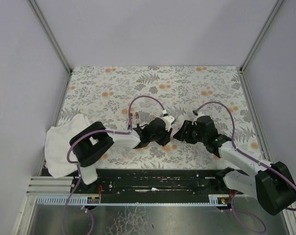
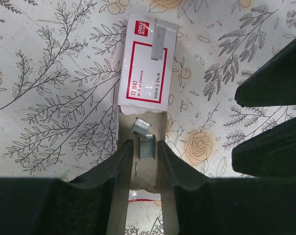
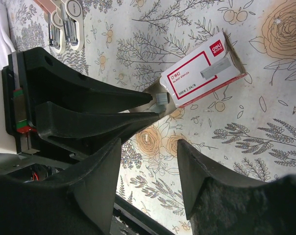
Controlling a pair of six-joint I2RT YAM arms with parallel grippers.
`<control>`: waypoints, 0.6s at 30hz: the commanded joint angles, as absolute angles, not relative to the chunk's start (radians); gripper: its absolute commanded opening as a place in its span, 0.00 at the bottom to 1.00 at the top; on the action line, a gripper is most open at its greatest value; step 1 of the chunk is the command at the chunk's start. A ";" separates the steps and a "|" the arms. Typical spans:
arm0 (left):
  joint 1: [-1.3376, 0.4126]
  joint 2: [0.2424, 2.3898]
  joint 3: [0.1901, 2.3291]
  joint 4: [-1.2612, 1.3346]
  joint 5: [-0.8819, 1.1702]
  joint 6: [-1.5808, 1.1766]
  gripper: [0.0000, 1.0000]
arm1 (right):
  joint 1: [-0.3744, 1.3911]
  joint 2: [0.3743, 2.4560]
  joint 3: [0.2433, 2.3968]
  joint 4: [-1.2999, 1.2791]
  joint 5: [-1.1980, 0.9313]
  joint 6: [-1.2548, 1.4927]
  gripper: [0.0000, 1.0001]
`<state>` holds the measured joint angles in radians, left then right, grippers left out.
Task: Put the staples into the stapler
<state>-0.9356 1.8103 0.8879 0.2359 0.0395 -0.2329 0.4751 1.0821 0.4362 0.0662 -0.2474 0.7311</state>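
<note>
The staples' white box with its red markings (image 2: pixel 145 63) lies flat on the flowered tablecloth, and it also shows in the right wrist view (image 3: pixel 202 73). Its tan inner tray (image 2: pixel 124 128) is slid out toward my left gripper (image 2: pixel 145 149). A grey staple strip (image 2: pixel 147 147) lies in the tray between my left fingers, with thin gaps on both sides; a second strip (image 2: pixel 139 126) lies beside it. My right gripper (image 3: pixel 148 156) is open and empty over the cloth, next to the left fingers. The stapler (image 3: pixel 64 24) lies further left and also shows in the top view (image 1: pixel 132 117).
A white cloth (image 1: pixel 60 144) lies at the table's left edge. A slim salmon-pink bar (image 3: pixel 46 5) lies by the stapler. In the top view the left gripper (image 1: pixel 163 131) and right gripper (image 1: pixel 183 133) nearly meet mid-table. Walls enclose the table on three sides.
</note>
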 commanded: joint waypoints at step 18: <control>-0.983 1.838 0.899 0.204 -0.023 -0.205 0.28 | 0.471 1.066 0.424 0.112 -0.221 0.740 0.56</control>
